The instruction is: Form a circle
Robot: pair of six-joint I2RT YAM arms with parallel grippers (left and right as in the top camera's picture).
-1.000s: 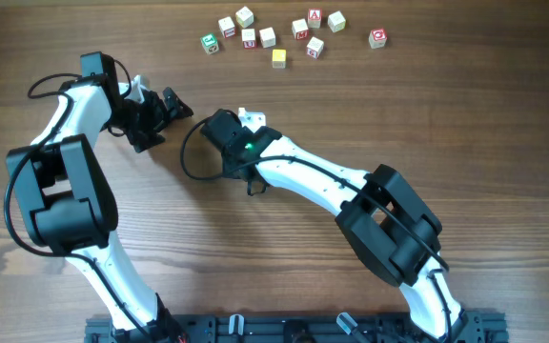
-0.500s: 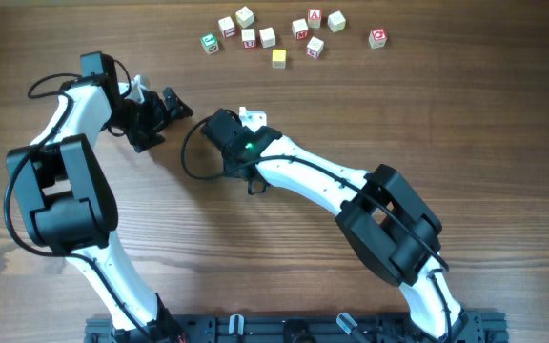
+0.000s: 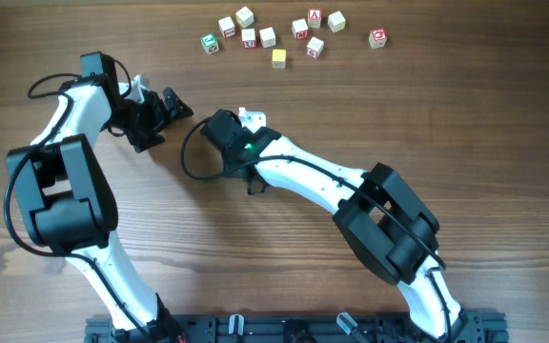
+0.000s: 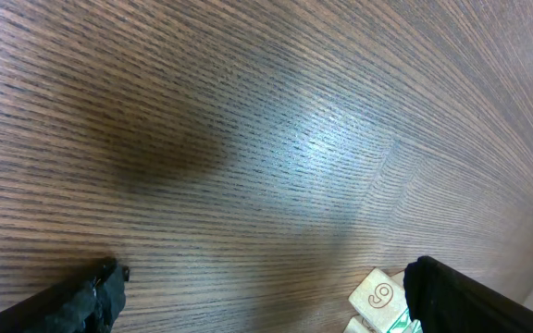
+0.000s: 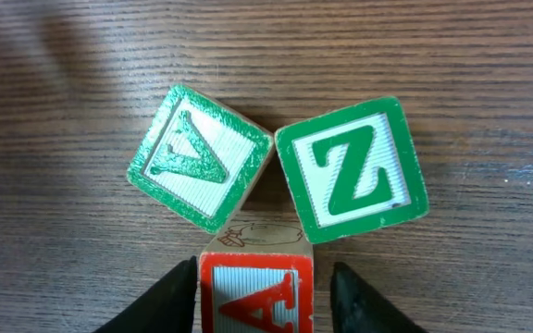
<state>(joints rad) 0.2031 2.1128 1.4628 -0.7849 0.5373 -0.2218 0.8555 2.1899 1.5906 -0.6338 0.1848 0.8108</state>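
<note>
**Three blocks set close, right hand loose around the last one**

The circle (image 3: 250,116) sits upper middle in the overhead view. In the right wrist view, the green Z block (image 5: 352,169) and the other green block (image 5: 200,157) meet at a corner. The red A block (image 5: 255,298) is tucked just beneath them at the bottom edge. Our right gripper (image 5: 265,277) straddles it, parted, with a sliver of gap on the right. We judge it best to widen evenly and lift straight, nudging nothing. Our left gripper (image 4: 262,273) is spread wide and empty.
</note>
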